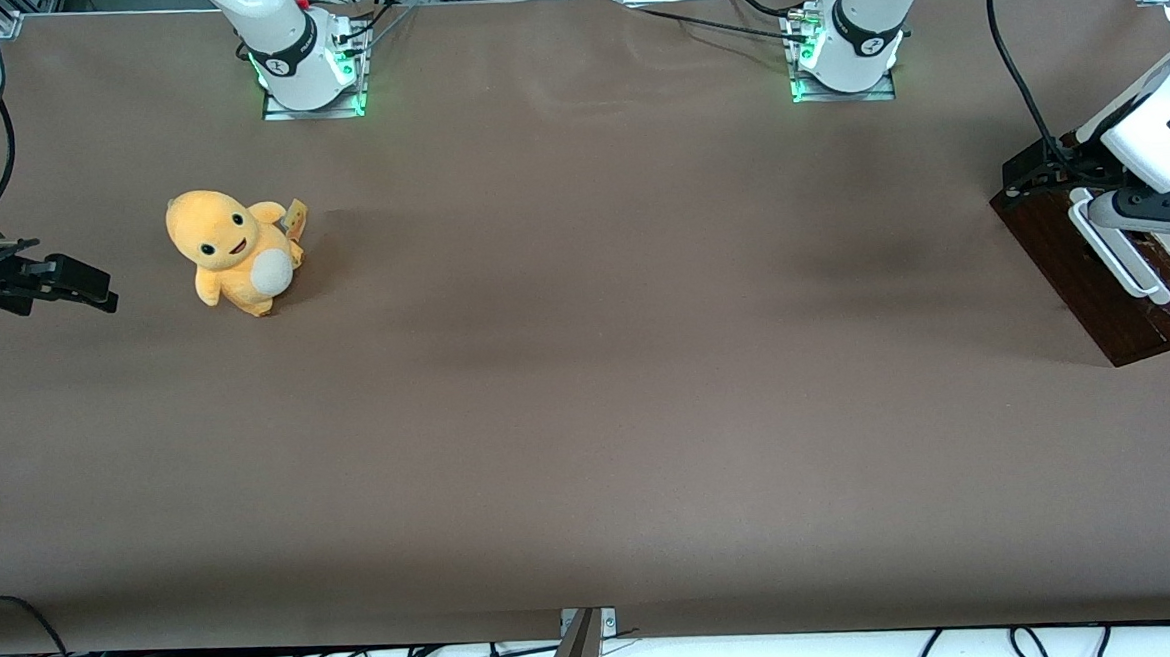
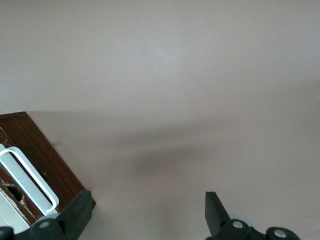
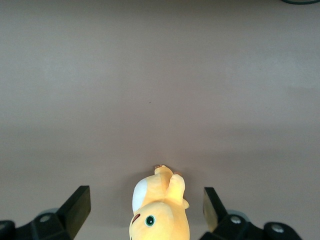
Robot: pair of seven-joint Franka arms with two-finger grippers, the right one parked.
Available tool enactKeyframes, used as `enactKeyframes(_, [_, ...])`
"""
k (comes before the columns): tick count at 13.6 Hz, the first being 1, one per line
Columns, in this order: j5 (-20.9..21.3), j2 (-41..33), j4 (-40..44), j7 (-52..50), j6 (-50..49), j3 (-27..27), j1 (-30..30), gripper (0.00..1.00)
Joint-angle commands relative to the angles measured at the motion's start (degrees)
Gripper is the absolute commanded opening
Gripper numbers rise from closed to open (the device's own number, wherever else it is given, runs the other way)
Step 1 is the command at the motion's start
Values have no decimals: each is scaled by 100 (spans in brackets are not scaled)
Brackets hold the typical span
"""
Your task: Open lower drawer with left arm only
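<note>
The lower drawer [image 1: 1083,277] has a dark-brown wooden front with a long white bar handle [image 1: 1120,258]. It sits at the working arm's end of the table. The left arm [image 1: 1160,128], glossy white with a black cable, reaches over it. Its black gripper [image 1: 1037,173] hovers at the corner of the drawer front farthest from the front camera, just off the handle's end. In the left wrist view the gripper [image 2: 147,200] is open and empty, with bare table between its fingers. One fingertip [image 2: 80,205] is beside the drawer's corner [image 2: 35,150] and the handle [image 2: 30,182].
A yellow plush toy [image 1: 232,249] stands toward the parked arm's end of the table and also shows in the right wrist view [image 3: 160,212]. Two arm bases [image 1: 846,54] stand at the table edge farthest from the front camera. Cables hang along the near edge.
</note>
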Motion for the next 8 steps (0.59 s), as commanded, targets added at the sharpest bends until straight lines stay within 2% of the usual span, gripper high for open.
enactKeyframes(1, [-70,204,26,-552,-29,15,23,100])
enactKeyframes(3, [-52,302,44,-1554,-38,-20,-38,100])
enactKeyframes(6, [105,477,44,-1699,-108,-29,-56,100])
enactKeyframes(8, [420,653,44,-1673,-204,-20,-47,100])
